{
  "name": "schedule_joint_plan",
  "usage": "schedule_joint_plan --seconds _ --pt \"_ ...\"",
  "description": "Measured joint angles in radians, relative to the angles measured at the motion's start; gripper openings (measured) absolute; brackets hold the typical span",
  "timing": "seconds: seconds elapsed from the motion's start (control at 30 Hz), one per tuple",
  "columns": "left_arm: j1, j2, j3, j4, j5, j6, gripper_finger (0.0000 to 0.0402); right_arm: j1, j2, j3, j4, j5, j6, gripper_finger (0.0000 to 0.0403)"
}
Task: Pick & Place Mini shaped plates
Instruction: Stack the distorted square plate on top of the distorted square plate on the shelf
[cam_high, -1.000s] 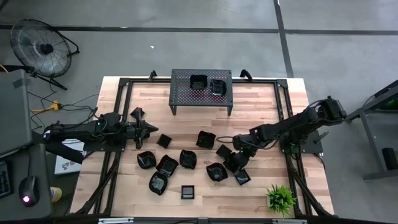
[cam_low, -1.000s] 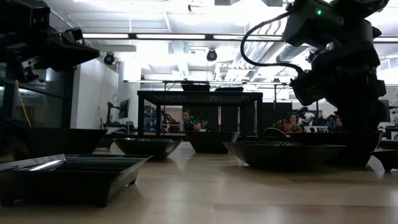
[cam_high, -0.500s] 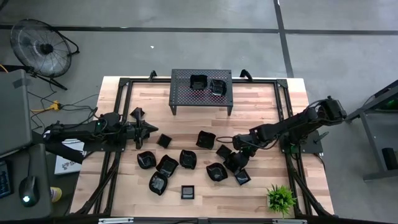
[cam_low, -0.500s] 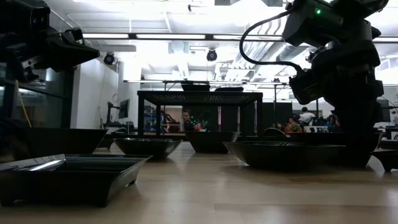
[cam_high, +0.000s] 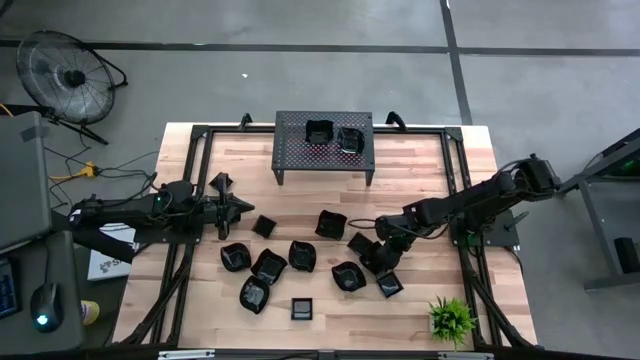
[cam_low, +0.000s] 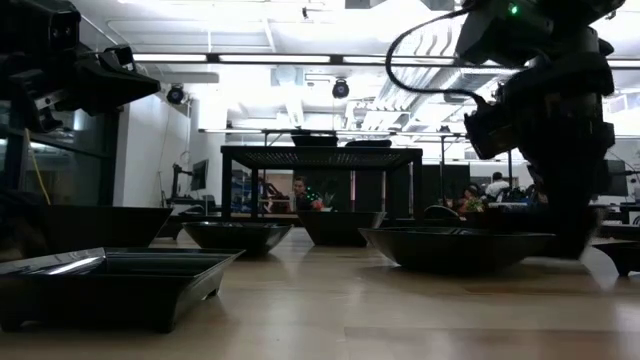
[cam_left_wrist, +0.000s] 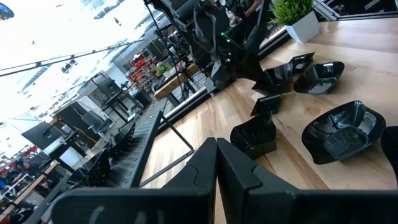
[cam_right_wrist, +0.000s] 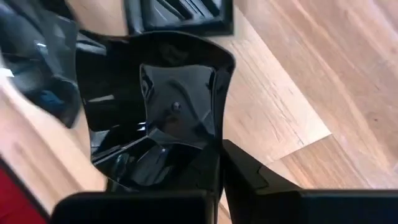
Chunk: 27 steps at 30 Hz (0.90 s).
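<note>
Several glossy black mini shaped plates lie scattered on the wooden table's middle and near part, among them one (cam_high: 301, 255) and another (cam_high: 348, 275). Two more (cam_high: 318, 131) (cam_high: 350, 138) sit on top of the black perforated stand (cam_high: 300, 150) at the far edge. My right gripper (cam_high: 376, 260) points steeply down at the cluster's right end, shut on one plate (cam_right_wrist: 161, 106). My left gripper (cam_high: 250, 207) is shut on nothing and hovers level at the left, above the table, short of the plates. My right gripper pinches the raised rim (cam_right_wrist: 217, 134) of a wavy-edged plate between its two fingers, at one corner of the rim. The fingers come from above, slanting down from the table's right side. Whether the plate's base still rests on the table I cannot tell.
A small potted plant (cam_high: 452, 318) stands at the near right corner. A square plate (cam_right_wrist: 180, 15) and another plate (cam_right_wrist: 37, 68) lie close beside the held one. Black frame rails (cam_high: 190, 180) run along the table's left and right sides. Bare wood lies between stand and plates.
My right gripper has shut its fingers on the plate's rim while the arm stays nearly in place. The other plates have kept their places.
</note>
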<state>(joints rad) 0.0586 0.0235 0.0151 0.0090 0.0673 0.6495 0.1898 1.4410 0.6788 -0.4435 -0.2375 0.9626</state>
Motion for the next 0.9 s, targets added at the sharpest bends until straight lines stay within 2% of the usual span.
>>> schedule_joint_plan --seconds 0.2,0.37,0.67,0.9 --pt "0.000 0.000 0.000 0.000 0.000 0.000 0.0003 0.000 -0.092 0.003 -0.005 0.000 0.004 0.0004" --pt "0.000 0.000 0.000 0.000 0.000 0.000 0.0003 0.000 -0.172 0.054 -0.081 0.032 0.005 0.0003" --pt "0.000 0.000 0.000 0.000 0.000 0.000 0.0003 -0.054 -0.228 0.250 -0.327 0.136 -0.070 0.0003" --pt "0.000 0.000 0.000 0.000 0.000 0.000 0.0003 -0.109 -0.227 0.415 -0.418 0.186 -0.146 0.0002"
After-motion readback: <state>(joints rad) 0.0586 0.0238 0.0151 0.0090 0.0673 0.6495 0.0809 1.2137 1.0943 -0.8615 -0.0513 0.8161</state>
